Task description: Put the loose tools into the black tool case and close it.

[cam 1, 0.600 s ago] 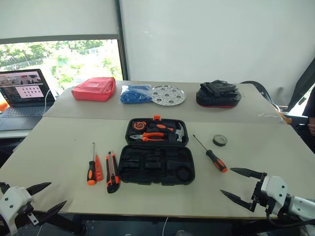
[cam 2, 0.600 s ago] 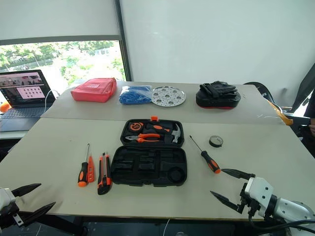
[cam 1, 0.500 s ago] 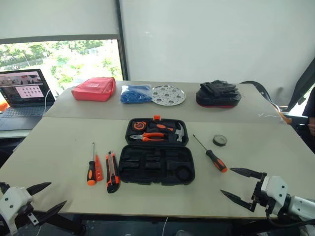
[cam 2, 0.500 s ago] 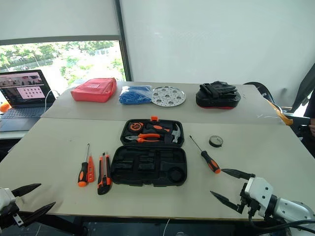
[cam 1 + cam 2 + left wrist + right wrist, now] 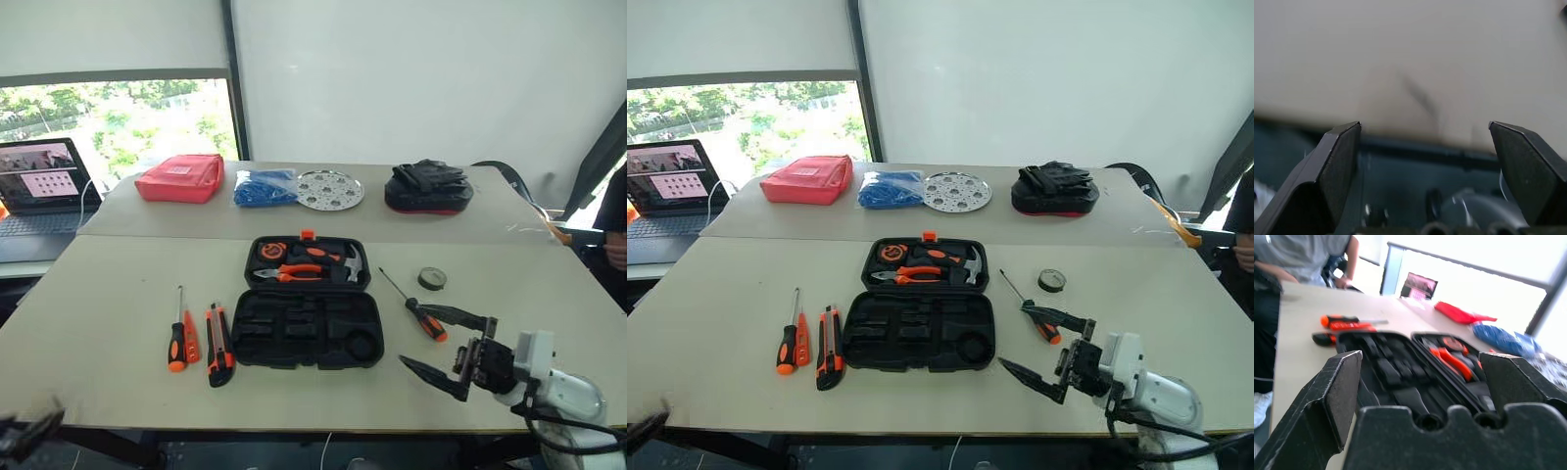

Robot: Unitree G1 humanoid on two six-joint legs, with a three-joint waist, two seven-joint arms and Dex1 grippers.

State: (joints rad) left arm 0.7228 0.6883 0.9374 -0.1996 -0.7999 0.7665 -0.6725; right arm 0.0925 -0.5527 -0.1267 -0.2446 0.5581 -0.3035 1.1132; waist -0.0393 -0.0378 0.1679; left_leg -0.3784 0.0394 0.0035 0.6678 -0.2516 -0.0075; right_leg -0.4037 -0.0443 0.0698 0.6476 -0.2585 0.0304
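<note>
Beige worktop [image 5: 118, 294], white wall and window behind. Case [image 5: 309, 328] lies open mid-worktop, lid half holding pliers and hammer, near half w/ empty recesses. Loose tools: screwdriver [image 5: 419, 313] just right of case, tape roll [image 5: 432, 278] beyond it; on left side, another screwdriver [image 5: 177, 338] touching slim orange one [image 5: 190, 333], knife [image 5: 218, 343] between them and case.

Right gripper [image 5: 436, 343] has jaws wide, empty, hovering just by the right screwdriver's handle, angled toward the case. Left gripper [image 5: 1422, 161] jaws wide too, empty, low at the worktop's near edge.

Step, as I read it: grab right screwdriver. To do it well:
- Straddle the fat handle, not the thin shaft.
- Turn jaws across the handle axis before dropping.
- Come down close to worktop, else pads skid it away.
- Once lifted, match it to a long recess, lay flat.
- Risk: nudging the case or rolling the tool toward tape.
</note>
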